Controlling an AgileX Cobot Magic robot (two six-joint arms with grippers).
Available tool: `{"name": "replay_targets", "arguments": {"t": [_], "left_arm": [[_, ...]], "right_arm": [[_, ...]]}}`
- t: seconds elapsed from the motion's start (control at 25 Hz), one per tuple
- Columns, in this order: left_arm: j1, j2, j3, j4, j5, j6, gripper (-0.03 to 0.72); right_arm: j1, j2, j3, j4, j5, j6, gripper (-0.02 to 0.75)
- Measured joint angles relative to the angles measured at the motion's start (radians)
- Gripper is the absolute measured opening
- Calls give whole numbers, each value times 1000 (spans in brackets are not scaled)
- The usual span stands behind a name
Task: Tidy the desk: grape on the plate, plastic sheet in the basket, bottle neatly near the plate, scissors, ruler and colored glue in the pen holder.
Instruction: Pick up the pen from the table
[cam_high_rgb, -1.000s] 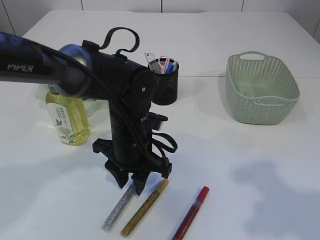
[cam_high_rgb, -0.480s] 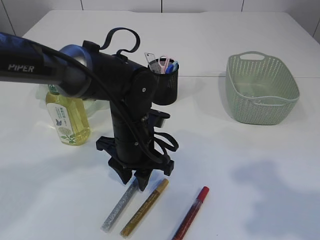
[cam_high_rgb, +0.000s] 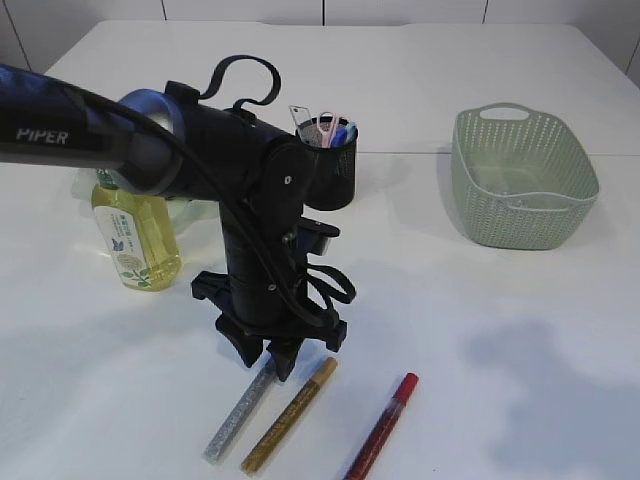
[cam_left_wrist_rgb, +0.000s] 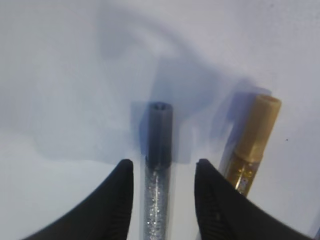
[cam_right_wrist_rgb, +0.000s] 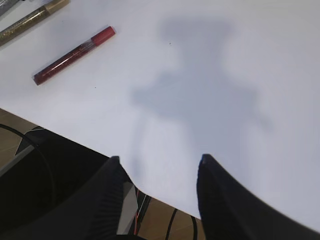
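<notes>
Table: white desk (cam_high_rgb: 480, 330) under a tiled white wall, with soft arm shadows across it.
Left arm: black, marked PIPER, reaches in from the left edge and points straight down at the front of the desk.
Left gripper (cam_high_rgb: 268, 362): low over the top end of the silver glue; in the wrist view its two fingers (cam_left_wrist_rgb: 112, 200) stand apart on either side of the tube, with white gaps showing, so the jaws are parted and not clamped on it.
Silver glue (cam_left_wrist_rgb: 157, 172): lies flat, dark cap pointing away from the camera, glittery body running between the fingers.
Gold glue (cam_high_rgb: 290, 414): just right of the silver one, roughly parallel, apart from it, outside the gripper.
Red glue (cam_high_rgb: 382, 424): farther right near the front edge, lying slantwise, on its own.
Holder (cam_high_rgb: 330, 165): black cup behind the arm, upright, with pink handles, a blue item and a thin strip sticking out of the top.
Bottle (cam_high_rgb: 135, 235): yellow liquid, labelled, upright at the left, partly hidden by the arm.
Basket (cam_high_rgb: 525, 180): pale green, at the right, well apart from everything else.
Right gripper (cam_right_wrist_rgb: 157, 165): jaws wide, hanging over bare desk near its front edge, holding nothing; red glue sits far off at the upper left of its view.
</notes>
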Motion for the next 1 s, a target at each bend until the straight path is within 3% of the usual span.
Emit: {"name": "replay_targets", "arguments": {"t": [1.0], "left_arm": [[0,34,0,0,-4,18,269]], "right_arm": [[0,0,0,0,0,0,384]]}}
